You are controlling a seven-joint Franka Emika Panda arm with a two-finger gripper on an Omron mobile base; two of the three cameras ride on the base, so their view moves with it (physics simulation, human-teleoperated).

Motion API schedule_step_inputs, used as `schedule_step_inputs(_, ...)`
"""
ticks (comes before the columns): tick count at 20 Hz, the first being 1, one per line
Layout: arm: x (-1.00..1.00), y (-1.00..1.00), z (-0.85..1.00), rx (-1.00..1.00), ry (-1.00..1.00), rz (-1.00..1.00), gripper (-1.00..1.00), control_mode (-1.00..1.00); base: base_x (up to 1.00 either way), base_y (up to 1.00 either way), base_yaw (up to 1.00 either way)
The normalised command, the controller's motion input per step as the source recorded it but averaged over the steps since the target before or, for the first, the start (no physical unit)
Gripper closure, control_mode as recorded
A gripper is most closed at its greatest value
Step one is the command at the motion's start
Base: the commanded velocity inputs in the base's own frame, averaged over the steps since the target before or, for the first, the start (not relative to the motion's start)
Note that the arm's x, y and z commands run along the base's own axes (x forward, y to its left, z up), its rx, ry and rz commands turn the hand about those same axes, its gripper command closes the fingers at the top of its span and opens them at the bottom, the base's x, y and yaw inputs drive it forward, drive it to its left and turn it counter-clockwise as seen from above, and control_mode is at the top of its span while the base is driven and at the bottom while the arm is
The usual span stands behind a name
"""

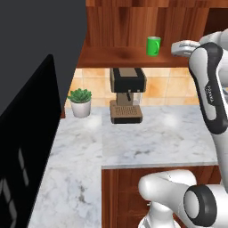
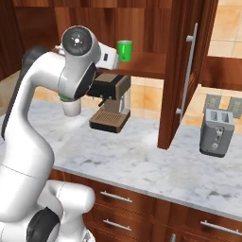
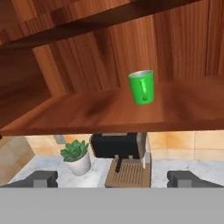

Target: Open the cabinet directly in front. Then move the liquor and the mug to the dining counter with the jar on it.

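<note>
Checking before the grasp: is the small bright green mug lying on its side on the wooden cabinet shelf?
No, the small bright green mug stands upright on the reddish-brown wooden cabinet shelf, its open rim facing up.

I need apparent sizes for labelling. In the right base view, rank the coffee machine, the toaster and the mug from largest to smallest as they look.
1. Coffee machine, largest, though the arm hides part of it.
2. Toaster, clearly smaller.
3. Mug, smallest; it stands farther back on the cabinet shelf, which may shrink it.
</note>
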Motion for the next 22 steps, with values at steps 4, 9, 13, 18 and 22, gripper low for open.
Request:
schedule_step_inputs(4,0.38,0.00,-0.02,-0.05,0.03,0.00,-1.00,-1.00,0.00,0.00,0.00)
schedule_step_inputs(9,0.25,-0.01,-0.15,-0.14,0.00,-0.06,-1.00,-1.00,0.00,0.00,0.00)
schedule_step_inputs(13,0.16,-0.01,-0.20,-0.17,-0.01,-0.09,-1.00,-1.00,0.00,0.00,0.00)
schedule_step_inputs(18,0.06,0.00,-0.05,-0.09,-0.04,-0.04,-1.00,-1.00,0.00,0.00,0.00)
schedule_step_inputs(22,0.00,0.00,0.00,-0.01,-0.10,-0.01,-1.00,-1.00,0.00,0.00,0.00)
